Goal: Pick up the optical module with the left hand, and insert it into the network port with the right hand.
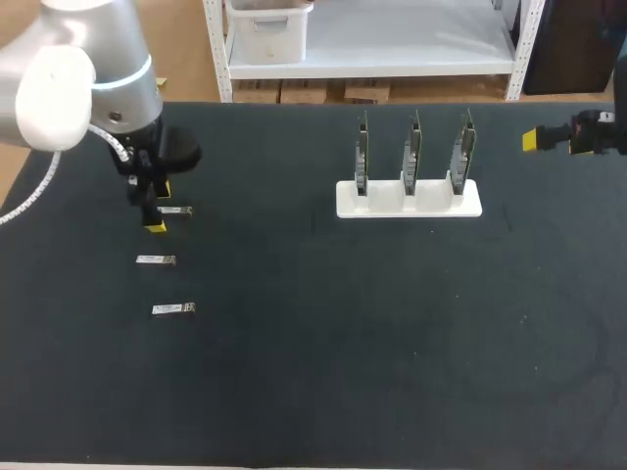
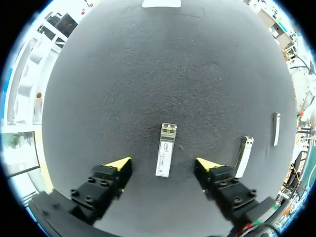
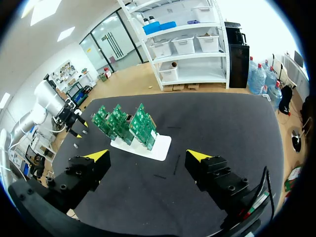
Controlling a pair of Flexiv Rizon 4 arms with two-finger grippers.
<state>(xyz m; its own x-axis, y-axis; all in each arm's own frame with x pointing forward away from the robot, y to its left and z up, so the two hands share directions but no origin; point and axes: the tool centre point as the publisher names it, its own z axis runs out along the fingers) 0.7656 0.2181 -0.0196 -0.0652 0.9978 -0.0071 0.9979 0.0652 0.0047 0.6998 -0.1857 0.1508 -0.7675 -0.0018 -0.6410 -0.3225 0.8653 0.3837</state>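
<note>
Step in hand: the pick-up, not yet closed. The left gripper [image 1: 157, 208] is down low over the tabletop [image 1: 313, 372] near its left edge. Its fingers stand apart on either side of the optical module [image 2: 165, 149]. In the left wrist view both yellow fingertips [image 2: 118, 163] are clear of the module's long sides, so nothing is clamped. The module lies flat and roughly in line with the gap, a little nearer neither finger.

Next move, as I judge it: close squarely on the long sides, then lift straight up.

The right gripper [image 1: 534, 140] hangs near the far right corner, fingers wide apart and empty, looking across at the white holder [image 3: 148, 145]. The holder stands toward the far edge, right of middle, carrying three upright circuit boards [image 1: 411, 157]. The network port is presumably on one of these boards. It is too small to make out in any view.

Room and edges: two other modules [image 1: 155, 259] lie in a row running from the chosen one toward the near edge. The closer one is just beside the left gripper's outer finger, so a sideways drift could nudge it. Between the module row and the holder the dark tabletop offers a broad open stretch. The near half is likewise open.
</note>
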